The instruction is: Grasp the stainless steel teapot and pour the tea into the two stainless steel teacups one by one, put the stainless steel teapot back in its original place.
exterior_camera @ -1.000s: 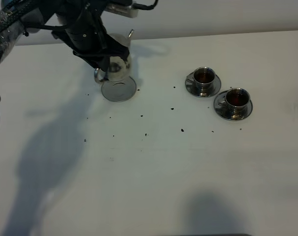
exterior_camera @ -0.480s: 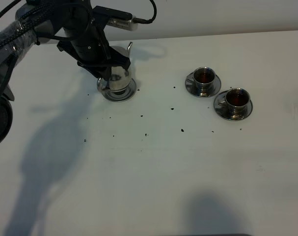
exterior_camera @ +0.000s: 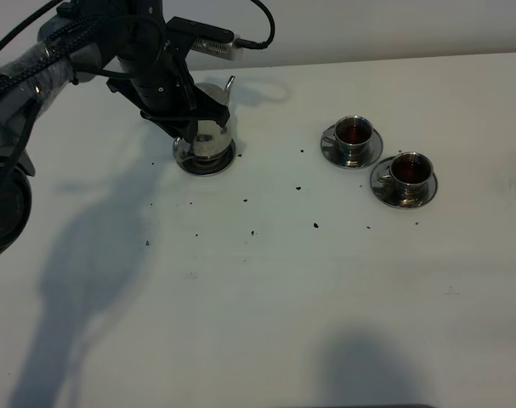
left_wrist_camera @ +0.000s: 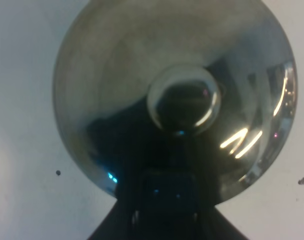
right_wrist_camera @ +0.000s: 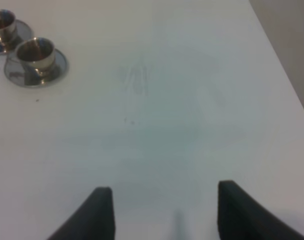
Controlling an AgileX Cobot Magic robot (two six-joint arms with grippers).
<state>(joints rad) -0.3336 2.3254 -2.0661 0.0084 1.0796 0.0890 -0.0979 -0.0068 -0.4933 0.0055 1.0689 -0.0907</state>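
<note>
— Left end effector: what has it got?
— It is clamped tight on the teapot's handle, at the far left of the table. The wrist view looks straight down on the lid and its round knob.
— Where is the pot?
— Just above its coaster, whose rim shows beneath the base. The spout points toward the back edge of the table.
— And the right end effector?
— Spread wide, holding nothing, hanging over bare table well to the right of the cups.
— The cups?
— Both stand on their saucers right of centre, one behind and left of the other, the saucers just beside each other. Dark reddish-brown tea shows in each.
— Anything smaller?
— Dark specks are scattered on the table between pot and cups.
</note>
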